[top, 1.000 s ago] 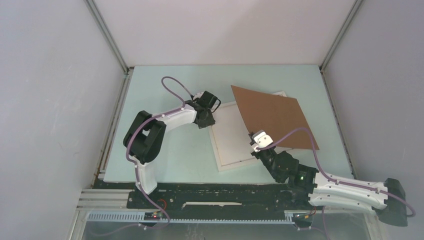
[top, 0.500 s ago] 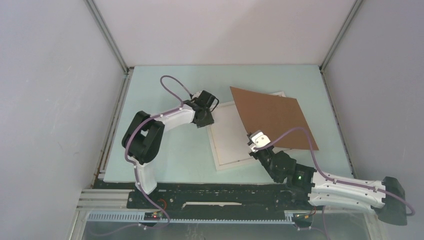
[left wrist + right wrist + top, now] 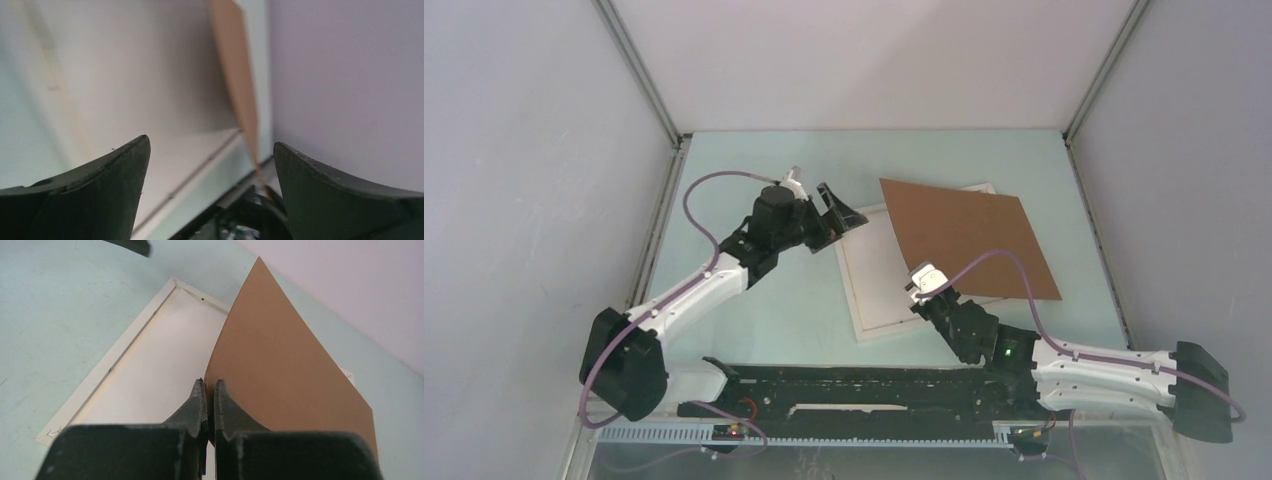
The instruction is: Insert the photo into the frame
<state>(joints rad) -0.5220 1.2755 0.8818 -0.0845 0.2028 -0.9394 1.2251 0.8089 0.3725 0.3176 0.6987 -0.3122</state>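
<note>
Between the fingertips of my right gripper [image 3: 209, 390], closest to me, sits the near corner of the brown backing board [image 3: 280, 355]. The jaws are clenched on that corner, and the board slants up and away, ahead and to the right of the grip. From this I judge the task about midway: the back is off the frame and lifted clear, but nothing is closed up yet, and the board has yet to come down. Just below the grip and to its left lies the frame [image 3: 107, 367], flat on the table [image 3: 60, 315], its left part uncovered and its right part roofed by the raised board. The recess shows only a plain white surface [image 3: 150, 370]. No sky, cloud or sun shows anywhere, so I cannot tell whether the photo already lies there picture-side down or sits out of sight. Farther off, across the frame by its far left corner, my left gripper [image 3: 824, 200] hovers with its jaws spread wide and nothing between them. The frame's rail and the board's thin edge lie ahead of it. Beyond the board's far edge a small white corner [image 3: 347, 374] peeks out. It looks in line with the frame's far rail, though I cannot be sure.
</note>
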